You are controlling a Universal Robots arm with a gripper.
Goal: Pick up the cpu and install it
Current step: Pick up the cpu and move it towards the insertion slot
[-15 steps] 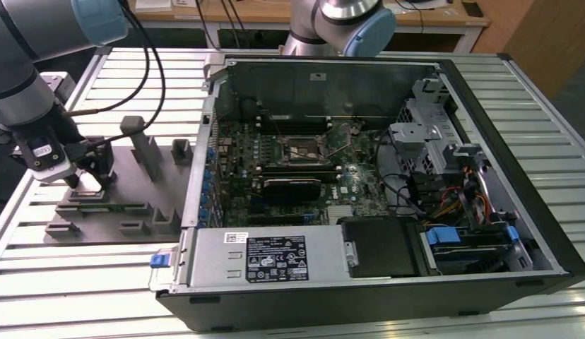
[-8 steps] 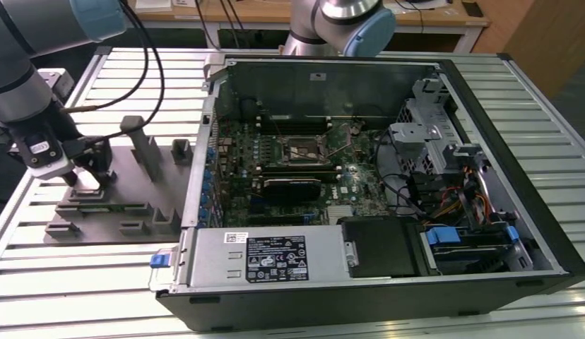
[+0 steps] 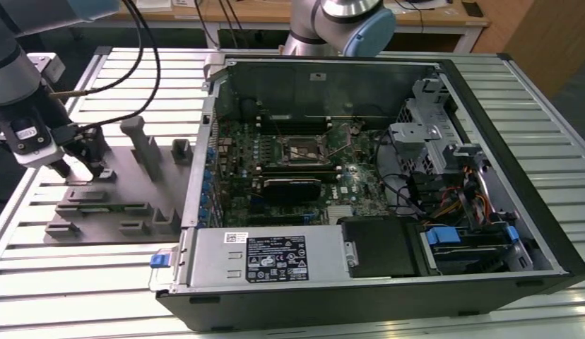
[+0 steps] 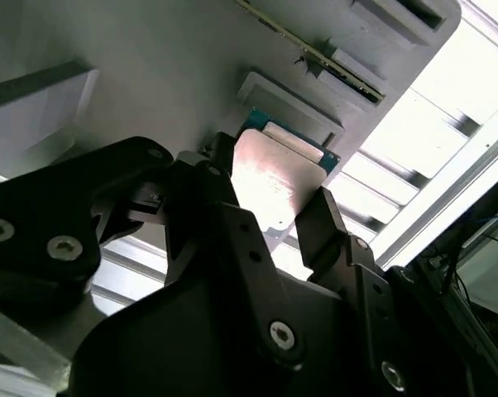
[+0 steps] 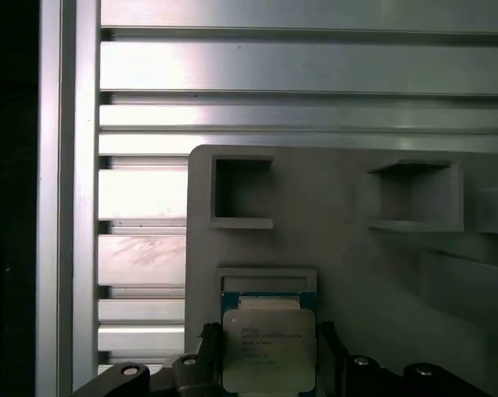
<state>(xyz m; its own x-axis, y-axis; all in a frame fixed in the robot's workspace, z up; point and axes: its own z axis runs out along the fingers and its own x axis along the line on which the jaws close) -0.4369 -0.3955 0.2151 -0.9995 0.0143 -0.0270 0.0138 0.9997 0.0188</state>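
The gripper [image 3: 83,171], low over the grey fixture plate [image 3: 132,205], appears narrowed onto opposite edges of the cpu [image 5: 270,347], which lies near the plate's edge. Hazard: with so thin an edge grip, the chip may tilt or slip free.

Even light from above fills the exterior view, leaving soft shadows inside the computer case [image 3: 368,92]. In the second wrist view the chip [image 4: 274,178] [image 5: 270,347] glares pale. The table slats [image 4: 447,116] wash out white in the second wrist view.
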